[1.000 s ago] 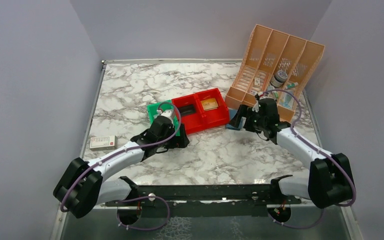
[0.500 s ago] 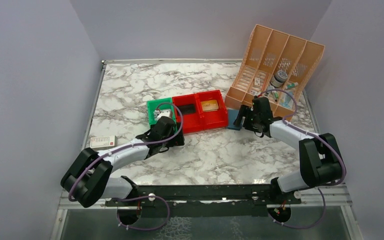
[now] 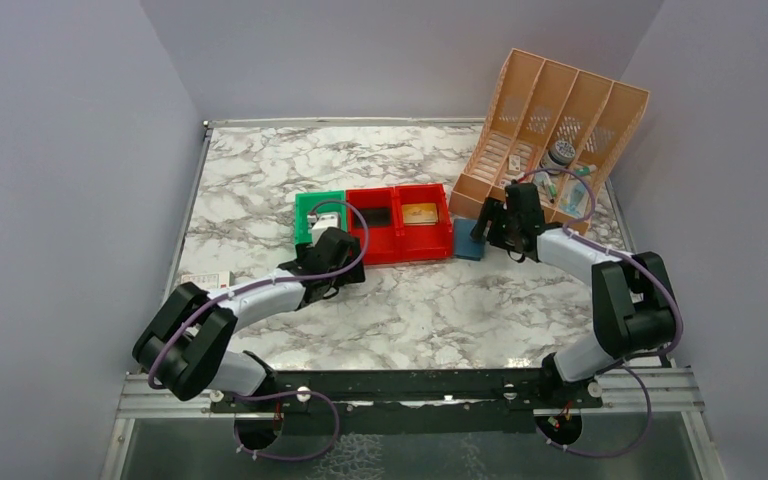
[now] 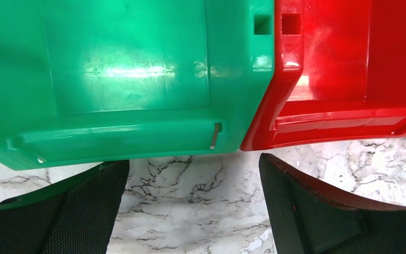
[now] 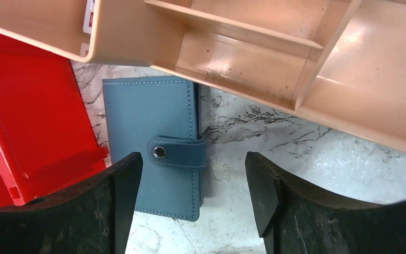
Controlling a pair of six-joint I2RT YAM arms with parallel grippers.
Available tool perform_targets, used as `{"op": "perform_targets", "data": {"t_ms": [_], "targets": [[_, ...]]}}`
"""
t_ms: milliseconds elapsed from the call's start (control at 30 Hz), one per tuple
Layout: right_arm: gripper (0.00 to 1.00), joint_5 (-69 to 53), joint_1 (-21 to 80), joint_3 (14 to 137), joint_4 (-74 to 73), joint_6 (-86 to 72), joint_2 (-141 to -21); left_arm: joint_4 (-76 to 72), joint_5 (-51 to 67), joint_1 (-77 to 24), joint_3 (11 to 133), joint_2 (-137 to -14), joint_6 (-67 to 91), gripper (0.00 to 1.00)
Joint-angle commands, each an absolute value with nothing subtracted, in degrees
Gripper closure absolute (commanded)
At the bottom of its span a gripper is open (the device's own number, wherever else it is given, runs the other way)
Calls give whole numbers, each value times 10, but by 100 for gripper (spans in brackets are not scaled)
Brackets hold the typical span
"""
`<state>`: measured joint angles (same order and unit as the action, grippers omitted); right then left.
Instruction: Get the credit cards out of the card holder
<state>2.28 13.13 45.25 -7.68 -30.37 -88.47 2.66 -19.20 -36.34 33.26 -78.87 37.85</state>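
Right arm stretched forward, right gripper (image 5: 190, 201) pointing down, jaws apart, grasping nothing. Card holder (image 5: 150, 127) lies snapped shut on table (image 5: 306, 159) directly below, nearer its left finger. I see red bin (image 5: 26, 106) crowding left side, tan rack (image 5: 296, 69) overhanging ahead, open marble to right. Left arm low, left gripper (image 4: 193, 211) released, green bin (image 4: 111, 69) wall just ahead. Gold card (image 3: 420, 212) lies in red bin. Label print in rack too small to read.
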Motion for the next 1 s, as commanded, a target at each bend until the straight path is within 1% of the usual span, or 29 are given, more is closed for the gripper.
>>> {"op": "perform_targets", "data": {"t_ms": [0, 167, 267, 367, 433, 533, 633, 800, 900, 967], "targets": [[30, 32, 128, 467, -54, -308, -904, 29, -201, -360, 350, -788, 392, 5], [35, 7, 128, 467, -45, -301, -931, 0, -173, -361, 315, -757, 398, 5], [43, 11, 128, 462, -50, -294, -935, -3, -141, -361, 305, -726, 400, 5], [54, 9, 129, 440, -47, -291, -917, -30, -99, -360, 280, -685, 401, 4], [59, 3, 129, 415, -40, -294, -889, -37, -81, -361, 265, -655, 406, 4], [71, -25, 129, 357, -18, -304, -839, -37, -62, -361, 243, -615, 413, 4], [76, -61, 129, 324, -28, -302, -794, -30, -54, -361, 235, -580, 408, 4], [78, -115, 131, 306, -52, -301, -721, 8, -50, -362, 246, -546, 397, 4], [81, -144, 139, 316, -88, -277, -722, 23, -42, -361, 252, -534, 389, 4], [82, -139, 160, 323, -108, -280, -731, 29, -31, -361, 256, -528, 382, 4]]}}
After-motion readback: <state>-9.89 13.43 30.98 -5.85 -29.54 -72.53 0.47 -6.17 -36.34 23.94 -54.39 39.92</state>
